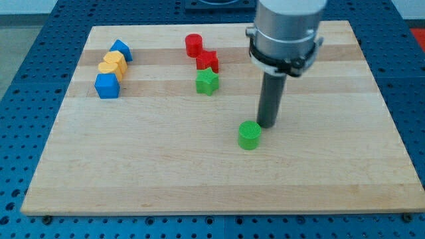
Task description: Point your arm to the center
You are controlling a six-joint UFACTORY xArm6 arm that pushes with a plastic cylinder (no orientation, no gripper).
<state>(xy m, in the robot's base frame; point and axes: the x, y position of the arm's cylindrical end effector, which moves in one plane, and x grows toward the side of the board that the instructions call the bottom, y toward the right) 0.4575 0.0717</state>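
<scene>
My tip [267, 125] rests on the wooden board [133, 172] a little right of its middle. It stands just above and to the right of a green cylinder [250, 135], very close to it. A green star [207, 81] lies further up and to the left. Above that are a red star-like block [207, 61] and a red cylinder [193, 45]. At the view's upper left sit a blue block [121, 50], a yellow heart-like block [113, 65] and a blue cube [107, 85], close together.
The arm's grey body [285, 30] hangs over the board's upper right part and hides some of it. A blue perforated table [33, 79] surrounds the board on all sides.
</scene>
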